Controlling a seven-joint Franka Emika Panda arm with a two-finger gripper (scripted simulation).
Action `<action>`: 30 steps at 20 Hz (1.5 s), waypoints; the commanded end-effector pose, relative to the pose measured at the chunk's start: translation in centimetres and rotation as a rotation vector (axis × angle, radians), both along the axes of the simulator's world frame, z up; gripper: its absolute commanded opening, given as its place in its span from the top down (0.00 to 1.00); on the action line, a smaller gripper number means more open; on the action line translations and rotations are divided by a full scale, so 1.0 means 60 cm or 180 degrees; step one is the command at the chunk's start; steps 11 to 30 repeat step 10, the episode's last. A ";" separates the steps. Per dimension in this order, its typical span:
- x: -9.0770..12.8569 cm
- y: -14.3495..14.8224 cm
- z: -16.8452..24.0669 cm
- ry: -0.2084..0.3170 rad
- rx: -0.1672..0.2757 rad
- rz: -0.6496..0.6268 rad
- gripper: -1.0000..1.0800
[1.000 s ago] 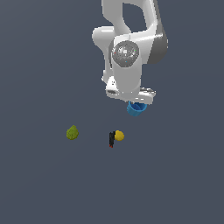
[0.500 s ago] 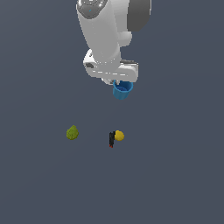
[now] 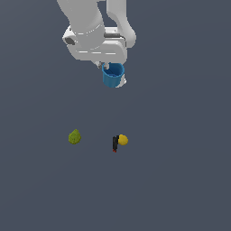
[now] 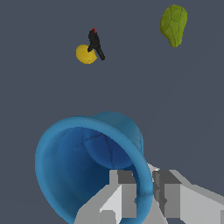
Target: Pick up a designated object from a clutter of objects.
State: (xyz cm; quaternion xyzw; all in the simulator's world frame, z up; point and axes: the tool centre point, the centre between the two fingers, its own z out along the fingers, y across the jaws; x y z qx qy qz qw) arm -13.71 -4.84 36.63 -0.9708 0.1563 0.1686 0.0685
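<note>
The bright blue cup (image 3: 113, 75) hangs under the white arm, well above the grey floor, near the top of the exterior view. My gripper (image 3: 112, 74) is shut on its rim. In the wrist view the cup (image 4: 83, 162) fills the near field, open mouth toward the camera, and one grey finger (image 4: 120, 192) sits inside the rim while the other sits outside, with my gripper (image 4: 142, 188) pinching the wall. The green lumpy fruit (image 3: 74, 136) and the yellow ball (image 3: 122, 140) with the black-and-red stick (image 3: 115, 143) lie on the floor below.
The floor (image 3: 180, 171) is a plain dark grey surface. The fruit (image 4: 173, 24), the ball (image 4: 85, 54) and the stick (image 4: 95, 43) show far off in the wrist view. The white arm body (image 3: 94, 40) covers the top middle of the exterior view.
The arm has risen further with the blue cup in the gripper, and the wrist has turned. The fruit, ball and stick have not moved.
</note>
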 end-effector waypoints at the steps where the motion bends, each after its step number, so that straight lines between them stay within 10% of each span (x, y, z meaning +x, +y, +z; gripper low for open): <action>1: -0.006 -0.017 0.021 -0.0002 -0.0002 0.0004 1.00; 30: -0.011 -0.040 0.048 -0.0004 -0.0004 0.0009 1.00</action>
